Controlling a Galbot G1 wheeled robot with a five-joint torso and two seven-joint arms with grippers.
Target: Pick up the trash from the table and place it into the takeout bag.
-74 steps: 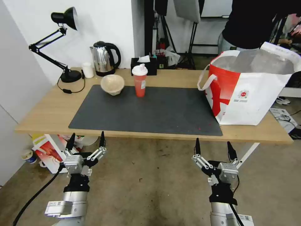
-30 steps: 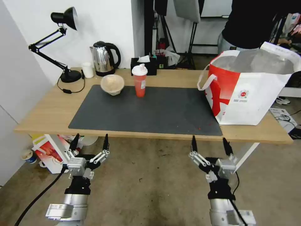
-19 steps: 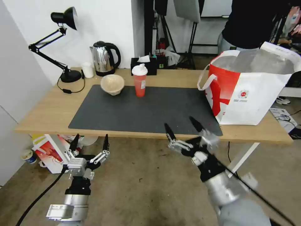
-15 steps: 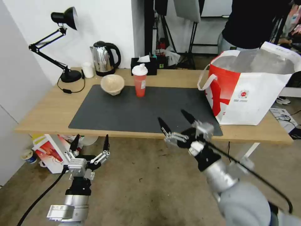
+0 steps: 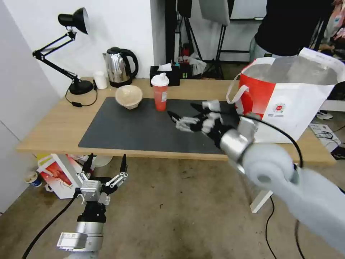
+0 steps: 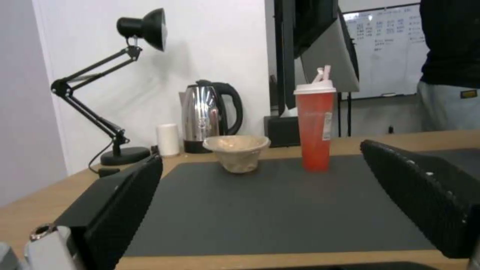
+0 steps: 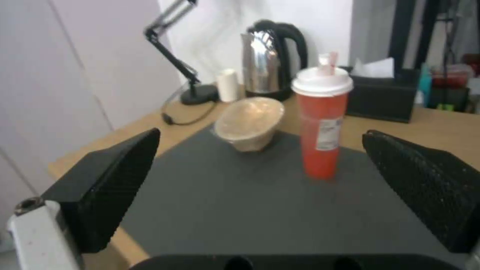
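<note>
Red-orange cup (image 5: 160, 94): upright on mat, just ahead of right gripper (image 5: 184, 114), fingers spread. Step: approach. Next: straddle, then close. Left gripper (image 5: 105, 168) parked in front of the table, spread.

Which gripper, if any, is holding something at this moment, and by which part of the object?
Neither. The right gripper is open above the mat, short of the red-orange cup. The left gripper hangs open in front of the table.

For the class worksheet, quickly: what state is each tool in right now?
Left tool: open, empty, parked low before the long light-wood table.
Right tool: open, empty, over the dark grey mat.
</note>
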